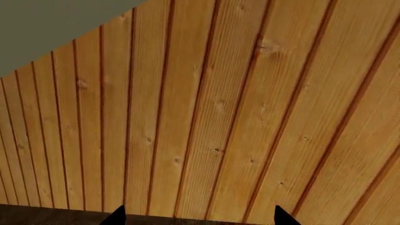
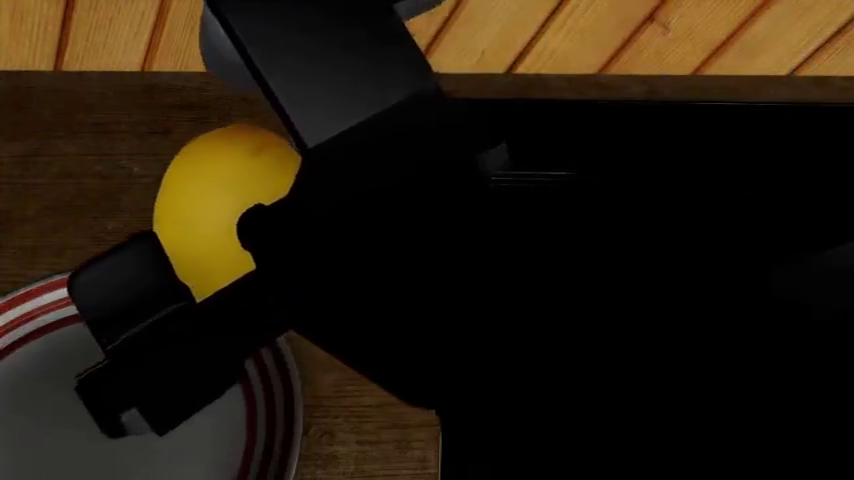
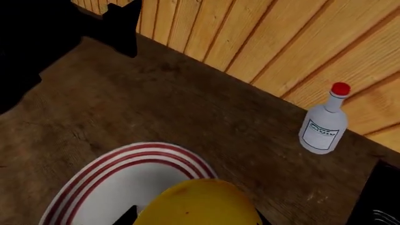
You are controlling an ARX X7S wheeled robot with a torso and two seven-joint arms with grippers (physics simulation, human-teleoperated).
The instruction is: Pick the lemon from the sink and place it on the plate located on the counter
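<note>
The bright yellow lemon sits between the fingers of my right gripper, which is shut on it. It hangs over the dark wood counter at the far edge of the grey plate with red and white rim stripes. My right arm reaches in from the right, across the black sink. In the left wrist view my left gripper is open; only its two tips show, spread wide with nothing between them, facing the slatted wall.
A white bottle with a red cap stands on the counter against the orange slatted wall. A black arm part rises by the wall beyond the plate. The sink's corner lies close to the bottle.
</note>
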